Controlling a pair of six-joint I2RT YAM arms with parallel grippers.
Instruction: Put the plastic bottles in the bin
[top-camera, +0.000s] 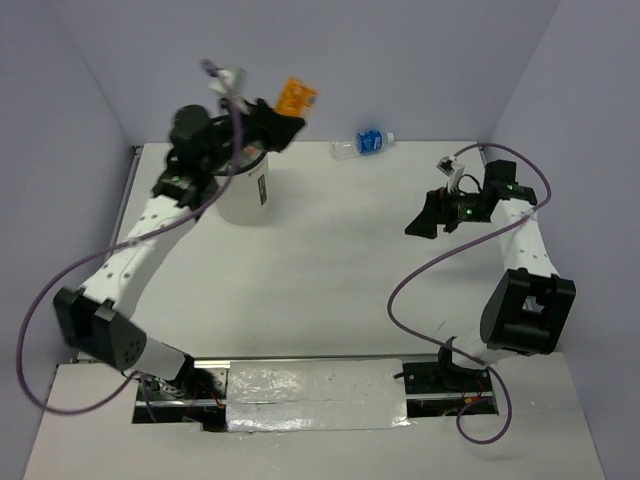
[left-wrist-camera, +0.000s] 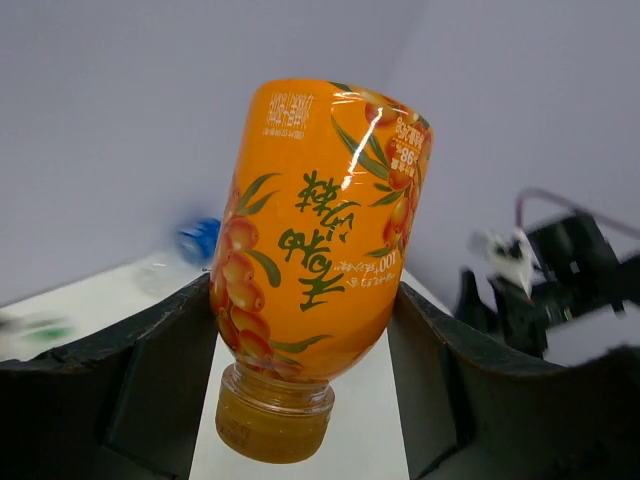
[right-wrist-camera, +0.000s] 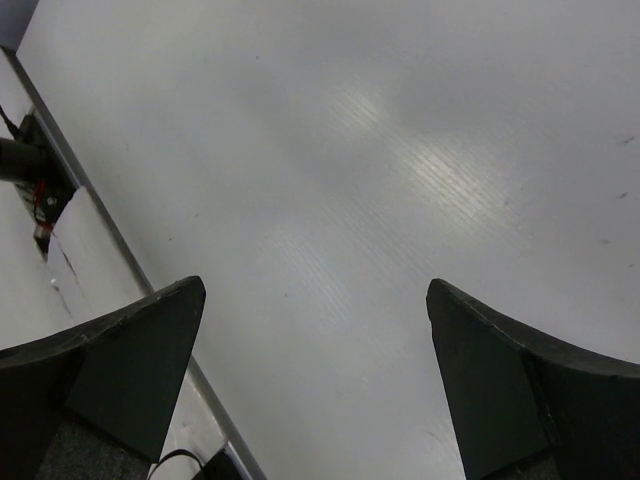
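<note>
1. White plastic bin with a dark rim stands on the far left of the table, partly hidden behind the left arm. Its inside is only partly in view, with a bottle showing in it, so the number of bottles already in it cannot be told.
2. Task progress, as a judgement: it looks under way but not finished. Besides what shows in the bin, two bottles are visible, one in the air and one lying on the table. Neither is in the bin yet.
3. Left gripper is raised high beside the bin and pinches an orange bottle. In the left wrist view the two dark fingers press on either side of the bottle, just above its cap, and the cap points toward the bottom of the image. The jaws are partly closed, as wide as the bottle's body. In the overhead view the bottle sits up and to the right of the bin's mouth. Whether it is directly over the opening cannot be told.
4. Clear bottle with a blue label lies on its side at the far edge of the table, well apart from the bin and untouched.
5. Right gripper hovers over bare table on the right. Its jaws are spread wide and hold nothing.
</note>
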